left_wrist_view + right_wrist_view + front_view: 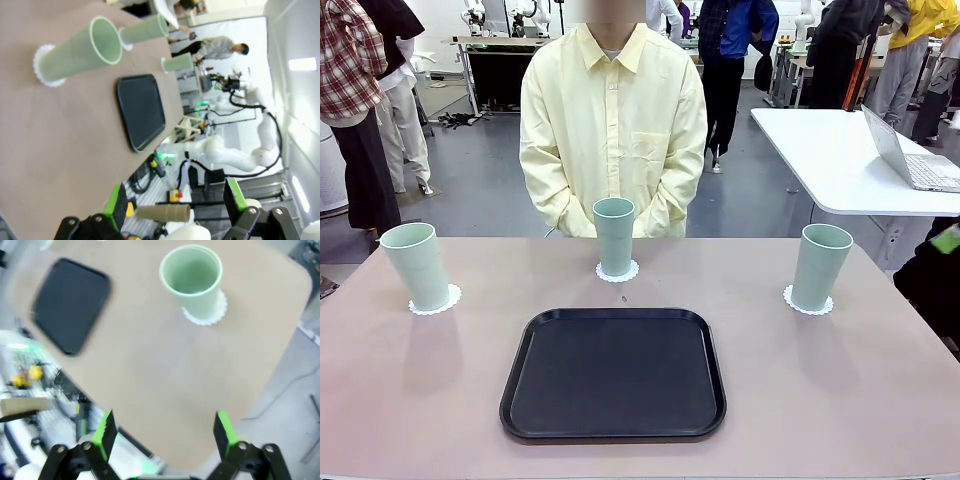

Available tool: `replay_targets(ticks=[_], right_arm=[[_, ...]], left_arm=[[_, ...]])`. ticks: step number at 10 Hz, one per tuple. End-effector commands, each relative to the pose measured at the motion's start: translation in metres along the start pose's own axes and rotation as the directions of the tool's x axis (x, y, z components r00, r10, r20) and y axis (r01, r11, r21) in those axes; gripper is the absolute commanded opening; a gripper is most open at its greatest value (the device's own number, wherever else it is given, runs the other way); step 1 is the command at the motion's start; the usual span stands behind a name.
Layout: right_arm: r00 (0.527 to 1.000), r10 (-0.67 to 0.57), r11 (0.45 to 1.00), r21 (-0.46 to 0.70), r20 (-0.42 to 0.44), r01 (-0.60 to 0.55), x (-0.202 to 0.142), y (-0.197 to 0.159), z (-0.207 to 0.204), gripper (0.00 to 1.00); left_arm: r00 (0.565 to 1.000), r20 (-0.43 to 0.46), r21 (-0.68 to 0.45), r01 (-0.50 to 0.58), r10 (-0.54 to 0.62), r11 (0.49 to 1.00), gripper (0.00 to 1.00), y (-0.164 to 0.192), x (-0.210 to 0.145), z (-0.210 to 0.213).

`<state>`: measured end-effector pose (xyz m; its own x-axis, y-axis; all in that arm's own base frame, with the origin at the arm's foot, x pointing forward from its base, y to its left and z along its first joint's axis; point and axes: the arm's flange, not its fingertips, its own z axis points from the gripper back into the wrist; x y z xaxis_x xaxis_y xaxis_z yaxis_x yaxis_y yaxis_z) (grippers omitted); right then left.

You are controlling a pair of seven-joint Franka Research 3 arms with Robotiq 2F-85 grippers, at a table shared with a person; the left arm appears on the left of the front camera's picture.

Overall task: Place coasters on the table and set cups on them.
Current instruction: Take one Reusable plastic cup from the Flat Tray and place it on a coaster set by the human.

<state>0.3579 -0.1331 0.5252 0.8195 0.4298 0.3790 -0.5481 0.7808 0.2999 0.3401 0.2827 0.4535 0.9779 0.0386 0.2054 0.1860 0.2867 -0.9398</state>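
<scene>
All three cups (614, 235) sit upright on their coasters (617, 271) across the surface (840, 380) behind the empty black tray (613, 373); left hand (175, 205) and right hand (162, 432) spread wide, empty; advise retracting clear without brushing any cup.

Black tray (613, 374): rectangular, rounded corners, raised rim; laid flat near the middle of the beige surface, nothing seen on it. Also seen in the left wrist view (141, 111) and the right wrist view (70, 304).

White side table (830, 160): placed at the far right.

Laptop (912, 158): silver, opened, set on that side table.
</scene>
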Motion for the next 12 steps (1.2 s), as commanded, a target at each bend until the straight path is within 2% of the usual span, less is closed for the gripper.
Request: replay_targets(ticks=[1, 3, 6, 9, 12], right_arm=[[0.990, -0.111, 0.954, 0.289, 0.086, 0.082, -0.007, -0.035, 0.010, 1.00], [0.963, -0.211, 0.881, 0.459, 0.165, 0.115, -0.034, -0.080, 0.000, 1.00], [0.917, -0.346, 0.799, 0.575, 0.199, 0.176, -0.066, -0.124, -0.035, 1.00], [0.912, -0.357, 0.734, 0.665, 0.203, 0.139, -0.098, -0.136, -0.053, 1.00], [0.913, -0.336, 0.712, 0.697, 0.233, 0.085, -0.107, -0.135, -0.055, 1.00]], left_arm=[[1.000, 0.010, 0.001, 0.002, -0.002, 1.000, 1.00, -0.002, -0.001, 0.000], [1.000, 0.010, 0.001, 0.002, -0.002, 1.000, 1.00, -0.002, -0.001, 0.000], [1.000, 0.010, 0.001, 0.002, -0.002, 1.000, 1.00, -0.002, -0.001, 0.000], [1.000, 0.010, 0.001, 0.002, -0.002, 1.000, 1.00, -0.002, -0.001, 0.000], [1.000, 0.010, 0.001, 0.002, -0.002, 1.000, 1.00, -0.002, -0.001, 0.000]])
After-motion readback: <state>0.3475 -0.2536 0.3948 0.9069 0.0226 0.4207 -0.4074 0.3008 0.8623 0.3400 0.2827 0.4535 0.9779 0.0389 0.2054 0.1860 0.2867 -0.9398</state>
